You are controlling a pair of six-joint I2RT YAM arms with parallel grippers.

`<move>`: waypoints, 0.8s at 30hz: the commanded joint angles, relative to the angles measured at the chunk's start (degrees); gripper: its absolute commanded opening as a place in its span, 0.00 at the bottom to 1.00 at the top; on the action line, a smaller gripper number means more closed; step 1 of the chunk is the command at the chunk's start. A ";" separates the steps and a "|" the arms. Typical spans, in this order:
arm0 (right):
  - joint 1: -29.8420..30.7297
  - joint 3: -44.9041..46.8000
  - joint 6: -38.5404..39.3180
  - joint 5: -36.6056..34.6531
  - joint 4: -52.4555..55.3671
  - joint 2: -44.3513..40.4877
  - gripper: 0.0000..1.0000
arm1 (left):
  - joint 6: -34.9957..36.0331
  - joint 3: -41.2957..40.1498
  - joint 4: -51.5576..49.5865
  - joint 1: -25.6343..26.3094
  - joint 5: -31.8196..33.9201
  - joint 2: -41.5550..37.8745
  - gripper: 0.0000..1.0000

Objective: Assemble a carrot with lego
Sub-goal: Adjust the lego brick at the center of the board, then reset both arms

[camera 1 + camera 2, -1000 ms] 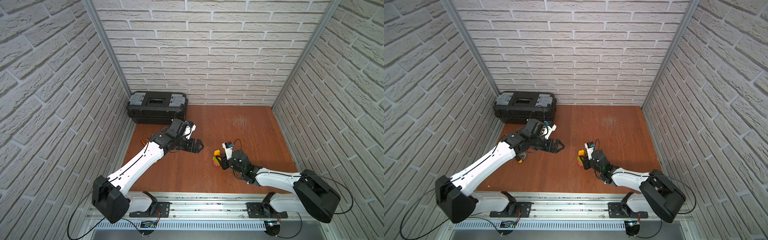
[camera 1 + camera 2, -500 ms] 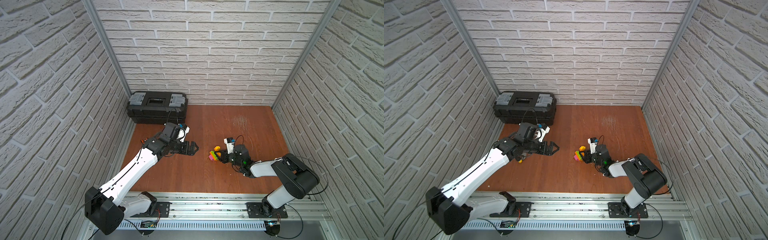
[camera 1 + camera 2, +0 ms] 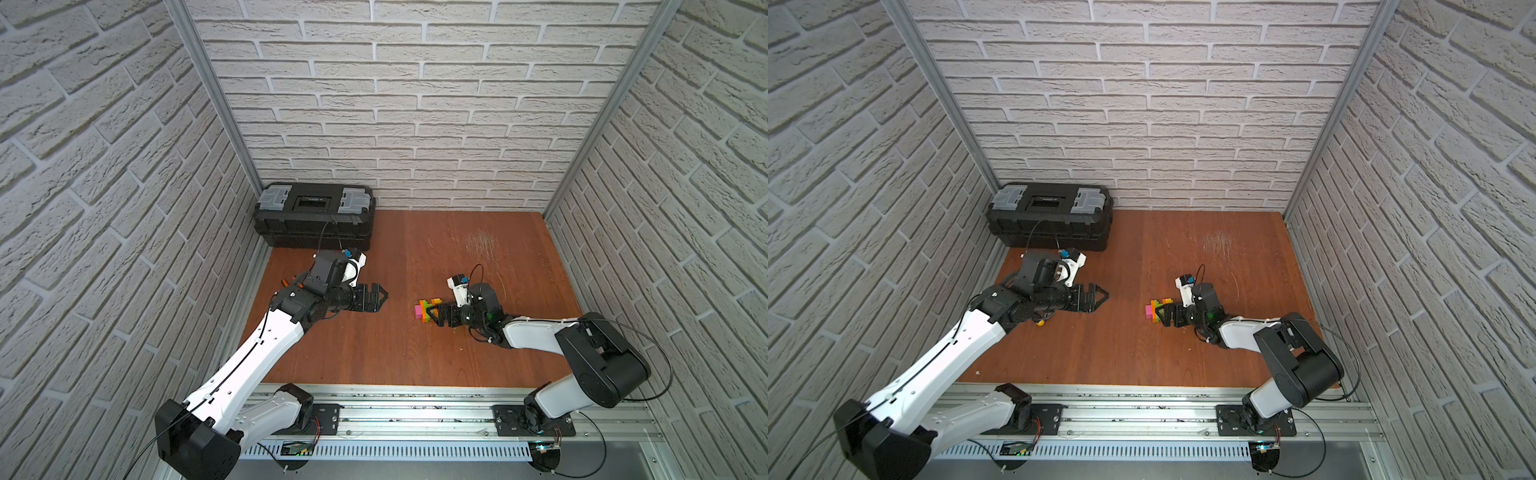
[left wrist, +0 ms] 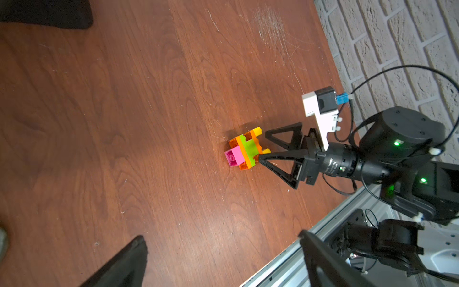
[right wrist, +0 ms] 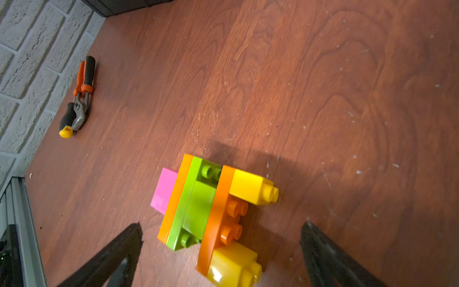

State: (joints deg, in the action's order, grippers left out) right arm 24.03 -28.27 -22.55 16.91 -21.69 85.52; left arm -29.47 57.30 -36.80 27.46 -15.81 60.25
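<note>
The carrot [image 3: 424,309], a joined orange, lime green, pink and yellow clump, lies on the wooden surface [image 3: 407,361] right of centre. The right end effector [image 3: 434,316] has its fingers spread apart around the clump's right end, not clamped on it. The left end effector [image 3: 380,300] is also spread wide and empty, well left of the carrot.

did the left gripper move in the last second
Yes. The left gripper has drawn back leftward, away from the carrot: its jaws now reach only slightly past the right end of the toolbox, less than before.
</note>
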 commanded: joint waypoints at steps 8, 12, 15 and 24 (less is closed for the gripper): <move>-0.30 -7.44 11.47 -23.61 25.85 -24.99 1.00 | 2.82 -15.29 22.23 -9.90 22.10 -18.06 0.98; -0.51 -7.27 16.90 -36.24 24.77 -31.88 1.00 | 7.20 -22.22 33.33 -14.58 31.62 -19.14 0.98; -1.66 -4.82 20.72 -45.64 18.97 -32.71 1.00 | 13.25 -24.86 39.20 -18.80 30.76 -14.29 0.98; -11.76 3.05 19.08 -44.96 -3.58 -22.73 1.00 | 14.31 -28.34 49.35 -28.85 30.57 -0.83 0.98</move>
State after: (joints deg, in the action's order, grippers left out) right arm 13.13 -28.05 -4.12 -26.92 -12.53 60.93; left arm -16.05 29.85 3.49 0.16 14.28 58.89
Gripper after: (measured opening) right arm 0.996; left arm 0.982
